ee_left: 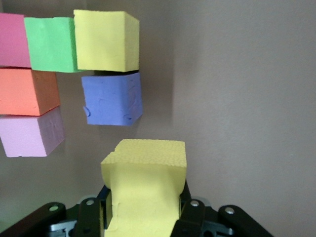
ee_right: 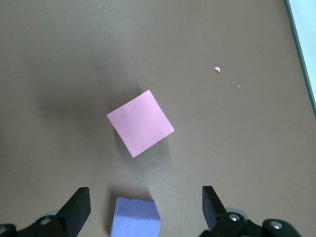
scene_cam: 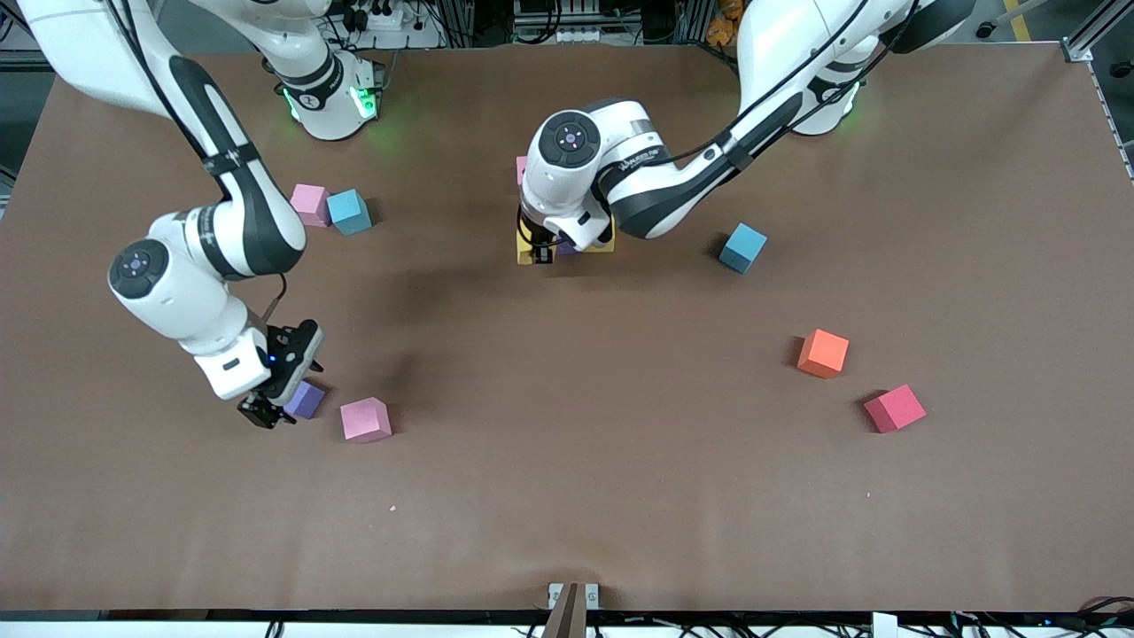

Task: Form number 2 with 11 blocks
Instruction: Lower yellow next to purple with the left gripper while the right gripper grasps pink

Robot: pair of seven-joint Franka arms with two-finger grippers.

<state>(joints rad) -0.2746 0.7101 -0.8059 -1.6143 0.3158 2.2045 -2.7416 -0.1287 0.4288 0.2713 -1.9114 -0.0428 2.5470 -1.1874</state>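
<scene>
My left gripper [scene_cam: 542,255] is shut on a yellow block [ee_left: 143,190] and holds it at the cluster in the middle of the table. In the left wrist view that cluster shows a crimson block [ee_left: 12,39], a green one [ee_left: 49,44], a yellow one [ee_left: 106,39], an orange one [ee_left: 27,91], a purple one [ee_left: 112,98] and a pale pink one [ee_left: 32,133]. The left hand hides most of the cluster in the front view. My right gripper [ee_right: 145,195] is open over a purple block [ee_right: 136,219], which lies between its fingers without touching them. A pink block [ee_right: 140,122] lies beside it.
Toward the right arm's end, a pink block [scene_cam: 310,204] touches a light-blue cube [scene_cam: 348,211]. Another light-blue cube [scene_cam: 742,247], an orange block [scene_cam: 823,353] and a crimson block [scene_cam: 895,408] lie toward the left arm's end. A pink crumb [scene_cam: 392,509] lies near the front.
</scene>
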